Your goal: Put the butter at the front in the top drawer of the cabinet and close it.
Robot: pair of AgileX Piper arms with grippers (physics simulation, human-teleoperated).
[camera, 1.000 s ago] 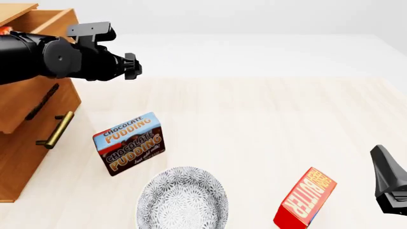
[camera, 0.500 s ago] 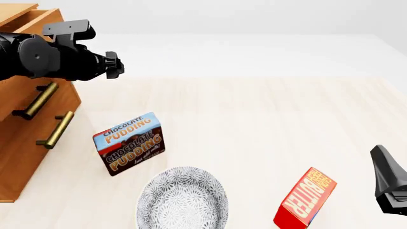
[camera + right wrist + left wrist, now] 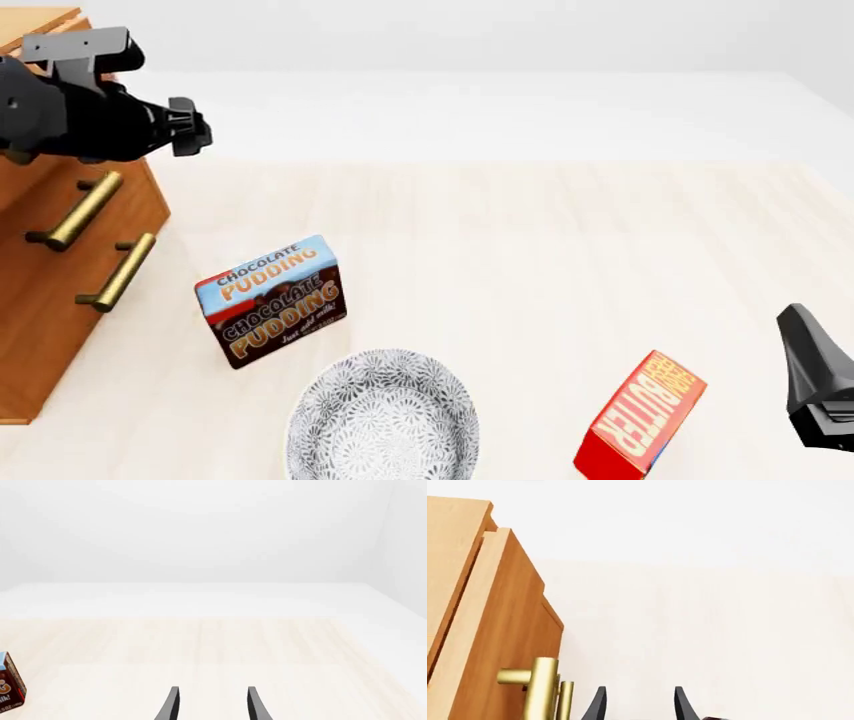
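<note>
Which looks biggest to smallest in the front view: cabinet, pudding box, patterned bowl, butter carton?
1. cabinet, cropped by the frame edge
2. patterned bowl
3. Chocolate Pudding box and butter carton: too alike to rank; the carton is nearer and cut off at the bottom.

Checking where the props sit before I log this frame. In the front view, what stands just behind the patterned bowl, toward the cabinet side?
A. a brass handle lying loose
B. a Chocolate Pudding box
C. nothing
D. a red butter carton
B: the Chocolate Pudding box stands just beyond the patterned bowl, while the butter is off to the bowl's right.
</note>
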